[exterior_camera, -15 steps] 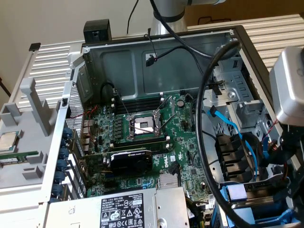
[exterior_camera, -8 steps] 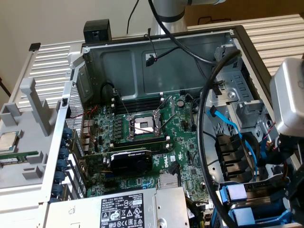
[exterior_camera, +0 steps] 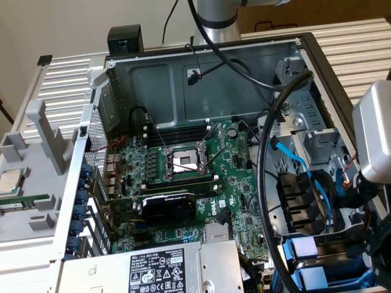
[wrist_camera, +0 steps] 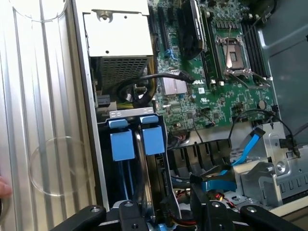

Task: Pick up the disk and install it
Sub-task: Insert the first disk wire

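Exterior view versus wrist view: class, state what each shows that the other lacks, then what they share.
Exterior view adds: the arm's silver tube, plus a loose CPU chip and a memory stick on the grey fixture at the exterior view's left.
Wrist view adds: the power supply's mesh face and what looks like a fingertip.
Both: the open CPU socket, the black graphics card, the blue cable and two blue carriers in the drive bay.

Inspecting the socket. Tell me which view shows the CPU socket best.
The exterior view: the CPU socket lies mid-picture, open and unobstructed. The wrist view shows it too, near the top edge and at a slant.
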